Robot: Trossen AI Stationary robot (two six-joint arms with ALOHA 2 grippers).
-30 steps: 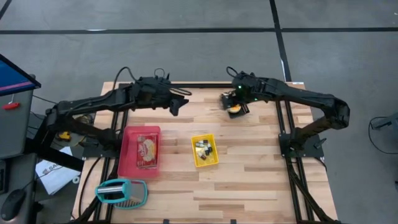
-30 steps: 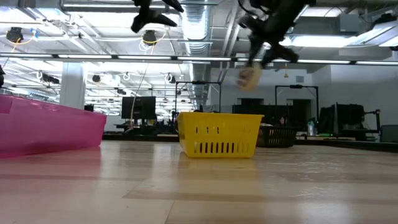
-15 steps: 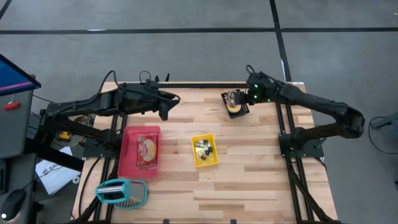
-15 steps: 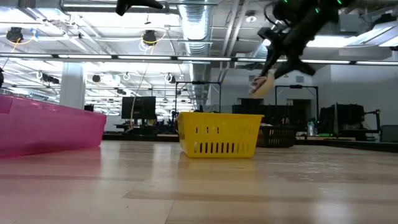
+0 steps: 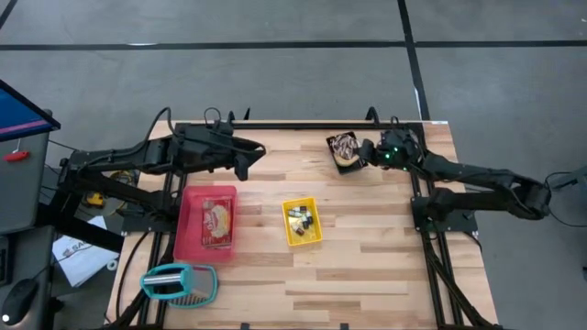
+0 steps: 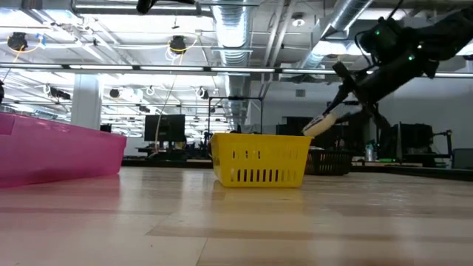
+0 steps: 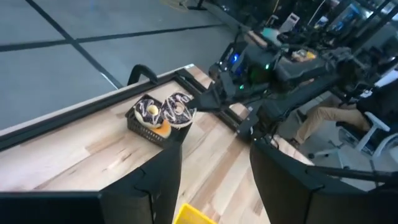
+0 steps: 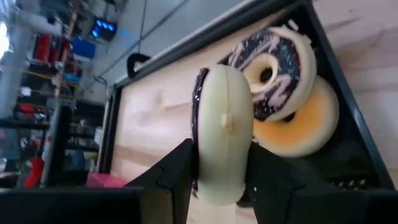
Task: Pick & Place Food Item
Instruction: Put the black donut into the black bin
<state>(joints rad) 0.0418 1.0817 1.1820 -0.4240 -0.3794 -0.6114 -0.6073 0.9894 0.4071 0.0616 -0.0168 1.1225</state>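
My right gripper [image 5: 363, 152] is shut on a chocolate-iced donut [image 8: 221, 142] and holds it over the black tray [image 5: 334, 158] at the table's far side. In the tray lie a chocolate donut with pink drizzle [image 8: 273, 73] and an orange-glazed one [image 8: 306, 124]. In the low view the held donut [image 6: 318, 125] hangs above the tray [image 6: 330, 160]. My left gripper [image 7: 214, 180] stands open and high over the far left of the table [image 5: 246, 158], with nothing between its fingers. My right gripper pinches the donut between its two fingers, one on the iced face [image 8: 198, 134] and one on the plain underside [image 8: 245, 155]. The fingers slant down from the table's right side. The donut is tilted with its iced face up, lifted clear above the tray.
A yellow basket [image 5: 301, 222] with small items stands mid-table. To its left a pink bin [image 5: 206, 222] holds a packet. A teal object [image 5: 179, 282] lies at the near left corner. Bare wood lies near and right of the basket.
My right gripper has sunk toward the black tray while its arm folded back toward the table's right edge. Its wrist has rolled, so the donut now lies flatter, its iced face turned up. My left gripper has drawn back toward the table's left edge and risen a little.
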